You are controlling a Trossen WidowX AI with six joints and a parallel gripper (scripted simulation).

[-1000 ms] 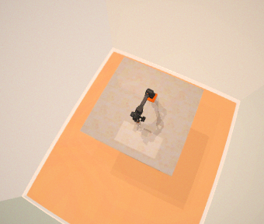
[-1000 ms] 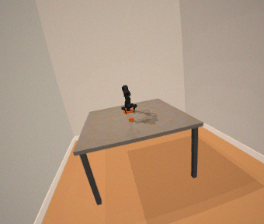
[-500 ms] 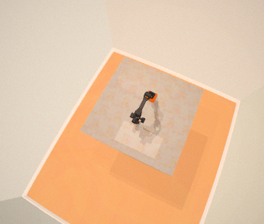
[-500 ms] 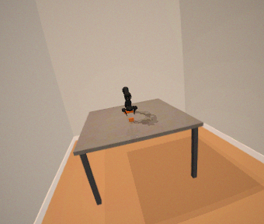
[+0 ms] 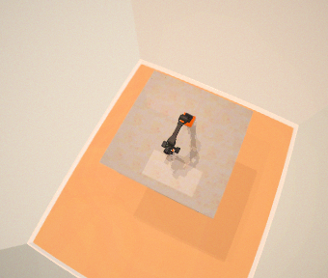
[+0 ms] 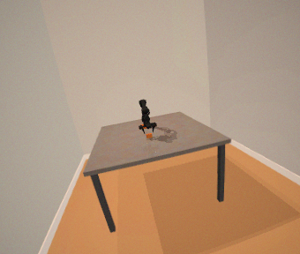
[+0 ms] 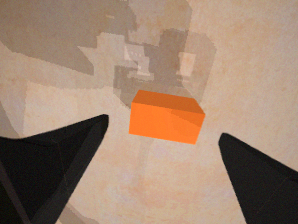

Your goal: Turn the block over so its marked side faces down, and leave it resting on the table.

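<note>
The orange block (image 6: 149,136) (image 7: 166,121) rests on the table (image 5: 133,121) (image 6: 113,147) (image 7: 255,60). The wrist view shows a broad bright orange face and a narrower, darker face beyond it. No mark can be made out on either face; the other sides are hidden. In the top view the gripper mostly covers the block. My gripper (image 6: 148,132) (image 7: 164,128) is open and empty. It points down just above the block, with one fingertip to the left and one to the right of it in the wrist view. Neither finger appears to touch it.
The arm's base (image 5: 186,119) stands farther back on the table, with an orange patch beside it. Shadows of the arm fall on the table beside the block. The table's front edge (image 6: 166,156) lies some way in front of the block in the exterior view.
</note>
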